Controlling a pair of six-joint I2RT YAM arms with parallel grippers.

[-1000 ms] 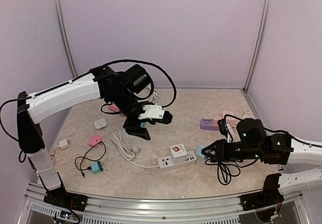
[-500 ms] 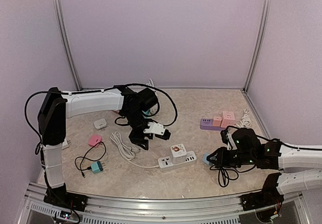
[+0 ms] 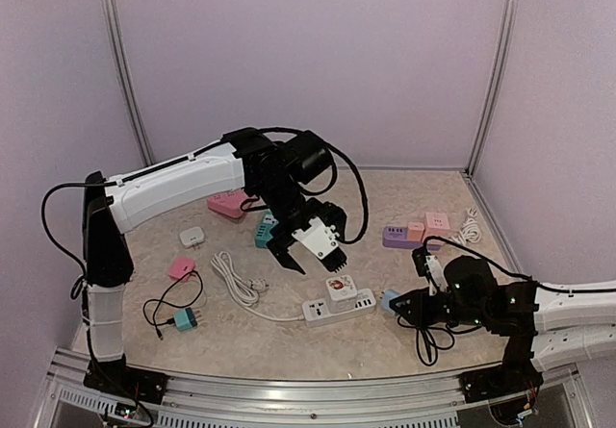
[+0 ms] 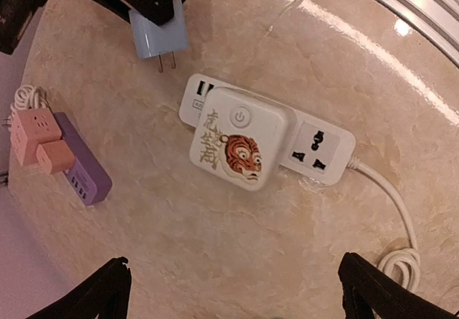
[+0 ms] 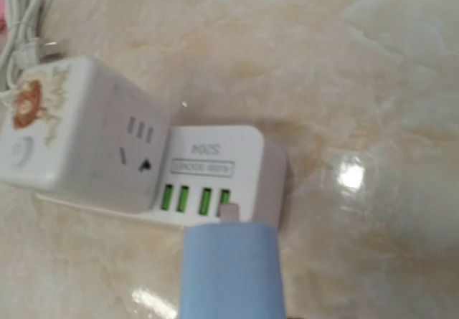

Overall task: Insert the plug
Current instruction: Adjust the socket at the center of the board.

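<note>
A white power strip (image 3: pixel 361 305) lies at the front middle of the table, with a white cube adapter (image 3: pixel 339 287) bearing a tiger picture on top of it. My right gripper (image 3: pixel 397 305) is shut on a light-blue plug (image 3: pixel 387 299), held low just right of the strip's end. In the right wrist view the plug (image 5: pixel 229 272) has a prong close to the strip's end face (image 5: pixel 215 168) with green ports. My left gripper (image 3: pixel 308 245) hovers open and empty above and behind the strip. In its view the cube (image 4: pixel 240 136), strip socket (image 4: pixel 323 147) and plug (image 4: pixel 159 32) show.
A purple strip with pink adapters (image 3: pixel 399 236) lies at the right rear. A pink strip (image 3: pixel 226 205), a teal adapter (image 3: pixel 265 231) and a white adapter (image 3: pixel 192 237) lie at the left rear. Small chargers (image 3: pixel 181 267) and cables (image 3: pixel 236 279) lie front left. A black cable (image 3: pixel 433 332) trails by my right arm.
My left arm has swung right and now hovers over the power strip with its jaws open. My right gripper has lowered the blue plug near the strip's end.
</note>
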